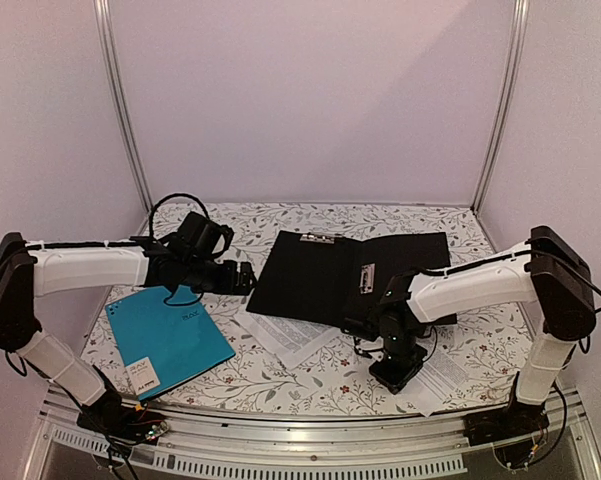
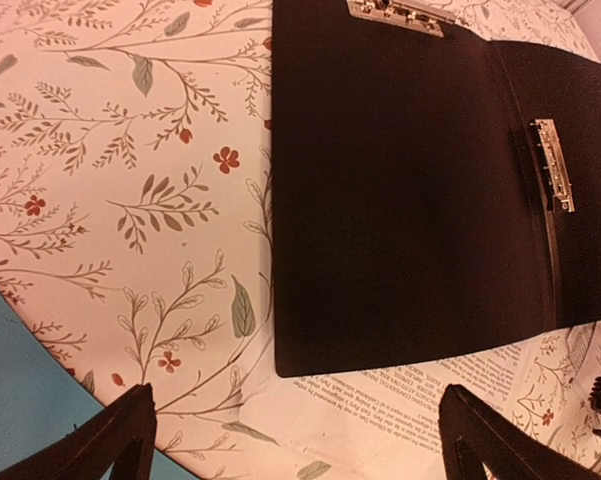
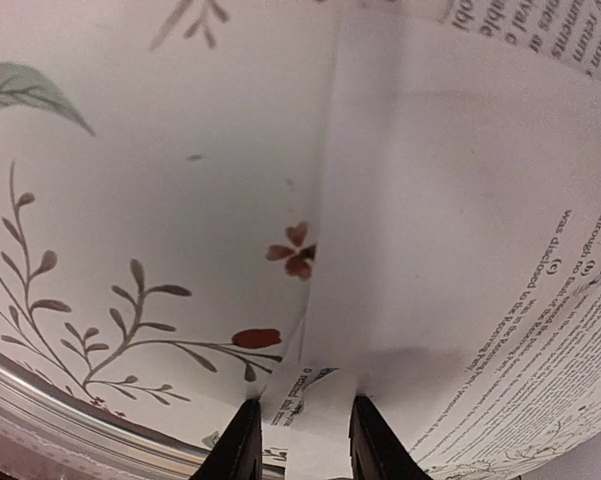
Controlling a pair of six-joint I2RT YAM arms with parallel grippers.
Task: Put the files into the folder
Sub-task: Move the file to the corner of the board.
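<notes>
Right claw [image 3: 298,445] is closing on an edge of the files [image 3: 460,250] between its fingers. Left claw [image 2: 300,440] hangs released, the folder [image 2: 400,180] lying open just ahead.

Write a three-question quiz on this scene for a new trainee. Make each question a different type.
1. True or false: the black folder lies open, with a silver clip showing inside.
2. Where are the printed paper sheets?
A) clipped inside the folder
B) loose on the table
C) stacked on the teal folder
3. Fill in: the left gripper hovers above the table with its jaws ____.

Key: 1 true; 2 B; 3 open.
</notes>
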